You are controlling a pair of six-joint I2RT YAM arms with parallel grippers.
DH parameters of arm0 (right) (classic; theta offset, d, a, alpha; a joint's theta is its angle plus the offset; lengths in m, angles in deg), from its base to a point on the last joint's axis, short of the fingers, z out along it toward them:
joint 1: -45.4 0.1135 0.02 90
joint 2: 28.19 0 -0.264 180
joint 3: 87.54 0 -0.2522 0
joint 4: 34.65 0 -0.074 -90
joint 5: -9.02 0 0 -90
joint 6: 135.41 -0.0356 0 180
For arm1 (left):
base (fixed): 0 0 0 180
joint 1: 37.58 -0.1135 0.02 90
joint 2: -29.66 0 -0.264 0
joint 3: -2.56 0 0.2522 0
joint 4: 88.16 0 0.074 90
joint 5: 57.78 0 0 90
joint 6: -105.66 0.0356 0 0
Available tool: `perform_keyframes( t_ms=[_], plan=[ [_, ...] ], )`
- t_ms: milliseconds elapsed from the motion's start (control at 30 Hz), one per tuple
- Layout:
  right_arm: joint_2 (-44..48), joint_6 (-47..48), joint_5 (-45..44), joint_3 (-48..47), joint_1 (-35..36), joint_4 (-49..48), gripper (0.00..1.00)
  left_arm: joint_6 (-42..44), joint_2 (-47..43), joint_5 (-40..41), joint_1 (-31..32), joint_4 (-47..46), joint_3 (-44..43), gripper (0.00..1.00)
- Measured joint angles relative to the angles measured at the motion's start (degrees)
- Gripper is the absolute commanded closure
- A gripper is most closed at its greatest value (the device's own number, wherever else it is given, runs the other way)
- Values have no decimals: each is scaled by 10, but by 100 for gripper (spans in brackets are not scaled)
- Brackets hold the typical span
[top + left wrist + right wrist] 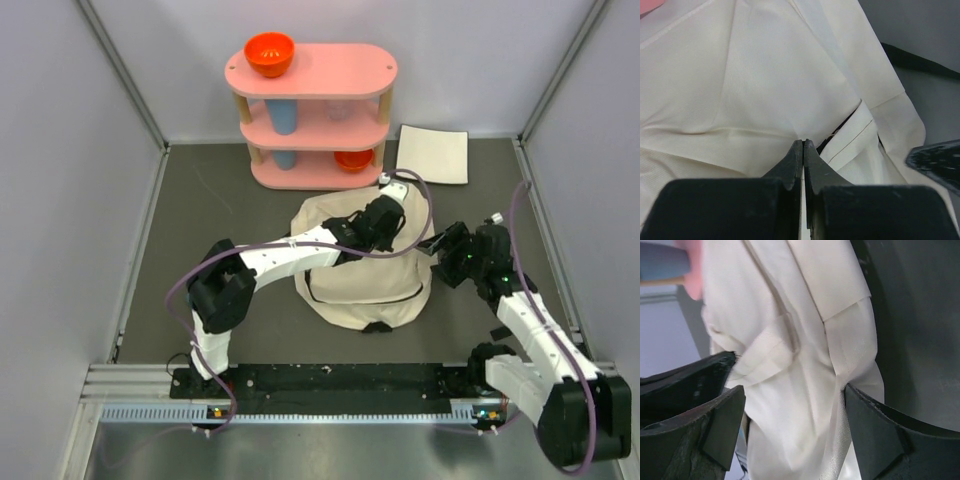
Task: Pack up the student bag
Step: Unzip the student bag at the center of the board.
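The student bag (360, 285), a cream soft fabric backpack with dark zippers, lies in the middle of the grey table. My left gripper (385, 218) reaches over the bag's top. In the left wrist view its jaws (803, 141) are shut, and the cream fabric (765, 75) creases toward the tips as if pinched. My right gripper (440, 248) is at the bag's right edge. In the right wrist view it (792, 390) is open, with a fold of bag fabric (790, 315) between the two fingers.
A pink three-tier shelf (330, 72) stands at the back with an orange bowl (269, 53) on top, a blue cup (283, 117) on each of the lower tiers and another orange bowl (352, 159) at the bottom. A flat white square sheet (433, 153) lies to its right. Walls enclose the table.
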Motion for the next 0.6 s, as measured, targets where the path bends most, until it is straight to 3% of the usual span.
perform_keyframes(
  t_ms=[200, 367, 600],
  plan=[
    [95, -5, -47, -16, 0, 18, 22, 0, -13, -1, -3, -6, 8, 100],
    [57, -4, -41, -41, 0, -4, 23, 0, -17, -2, -3, -11, 9, 100],
    [-34, -4, 0, -31, 0, -80, 34, 0, -20, -3, -4, -15, 17, 100]
  ],
)
